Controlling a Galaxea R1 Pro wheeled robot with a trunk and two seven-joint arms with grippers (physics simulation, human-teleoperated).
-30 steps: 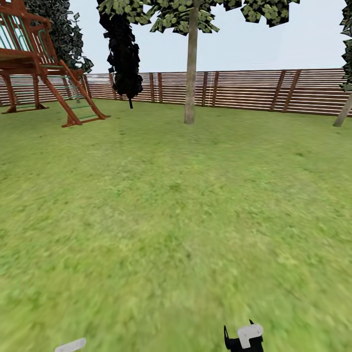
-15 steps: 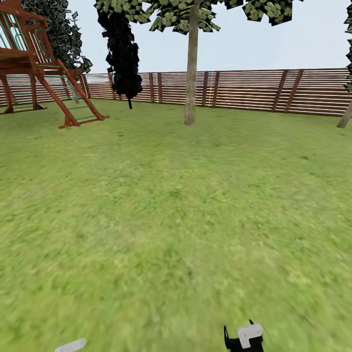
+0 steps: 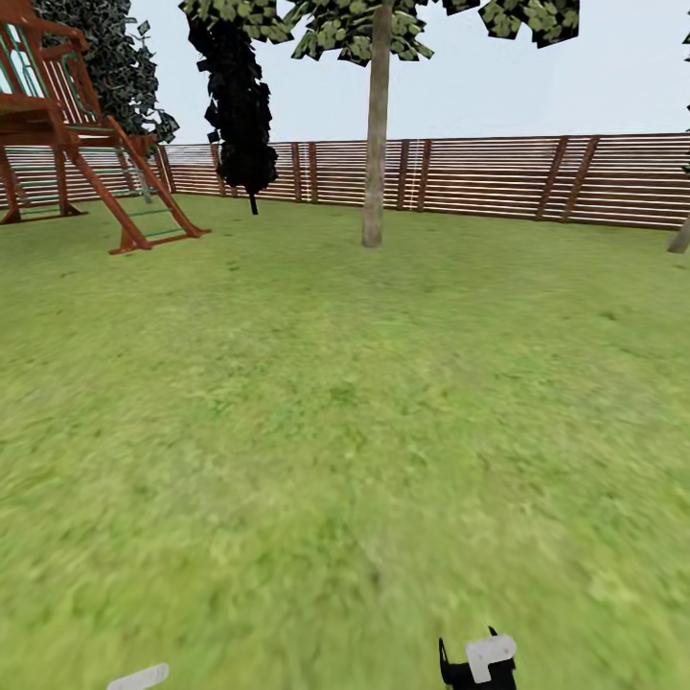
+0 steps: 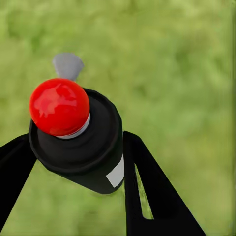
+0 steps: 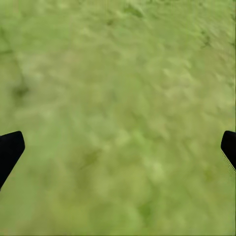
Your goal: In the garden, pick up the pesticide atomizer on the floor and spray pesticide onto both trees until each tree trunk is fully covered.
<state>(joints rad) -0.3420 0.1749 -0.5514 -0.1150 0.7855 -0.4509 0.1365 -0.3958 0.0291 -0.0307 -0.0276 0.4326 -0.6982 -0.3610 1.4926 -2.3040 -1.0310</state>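
Note:
In the left wrist view the pesticide atomizer (image 4: 86,152), a black can with a red ball top (image 4: 59,105) and a grey nozzle (image 4: 67,65), sits between the black fingers of my left gripper (image 4: 76,142), which is shut on it. Under it lies blurred lawn. My right gripper (image 5: 119,147) is open over bare grass, and it shows at the bottom edge of the head view (image 3: 477,661). Far ahead across the lawn stands one tree with a straight bare tree trunk (image 3: 373,144). A second trunk's base (image 3: 679,238) leans in at the right edge.
A brown slat fence (image 3: 479,177) closes the far side of the garden. A red-brown wooden play frame with a ladder (image 3: 91,144) stands at the far left. A black column-shaped conifer (image 3: 235,105) rises beside it. Open grass (image 3: 335,431) stretches between me and the tree.
The whole head view has shifted a little: the play frame and the right trunk slide outward, so the camera is moving toward the middle tree. Both grippers keep their pose.

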